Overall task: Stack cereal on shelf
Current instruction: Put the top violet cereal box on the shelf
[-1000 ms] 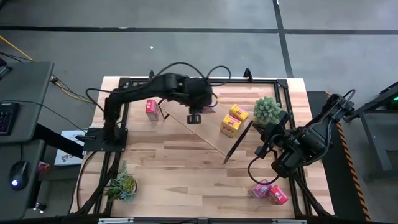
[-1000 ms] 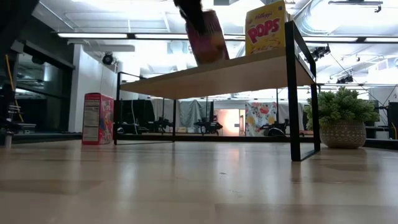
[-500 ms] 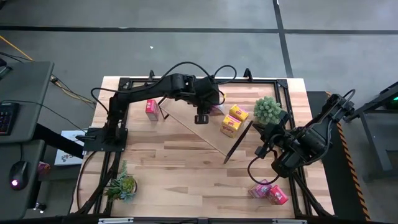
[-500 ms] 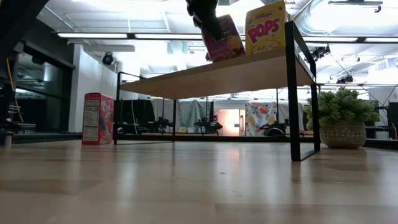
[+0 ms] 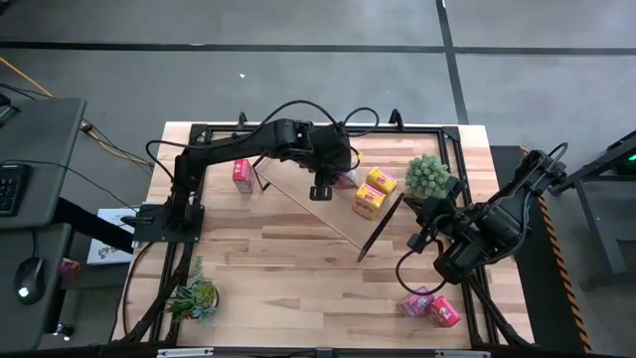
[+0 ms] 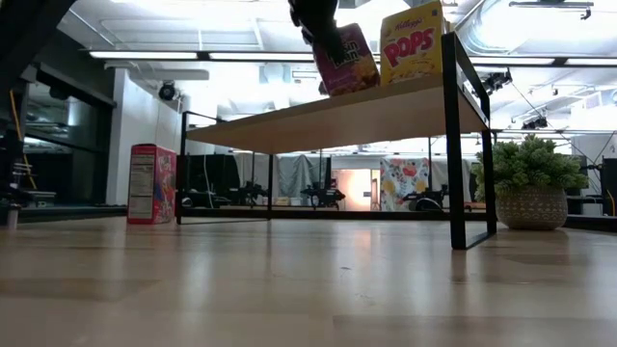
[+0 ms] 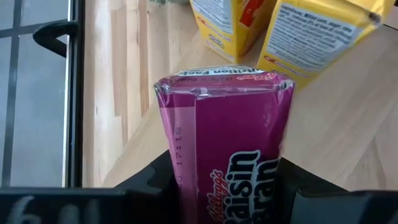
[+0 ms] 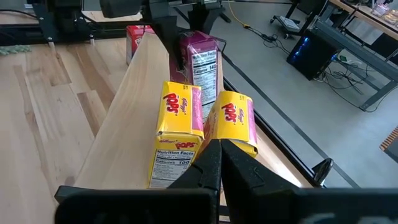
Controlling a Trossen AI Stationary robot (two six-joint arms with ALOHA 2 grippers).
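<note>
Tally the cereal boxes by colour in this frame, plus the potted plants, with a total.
Yellow boxes: 2, on the shelf
Magenta/pink boxes: 3, one in the left gripper on the shelf, two on the table
Red box: 1, beside the shelf
Potted plants: 2
Total: 8

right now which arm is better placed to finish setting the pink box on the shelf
Left: its gripper holds the pink box tilted over the shelf. The right gripper waits off the shelf's end, shut and empty.
</note>
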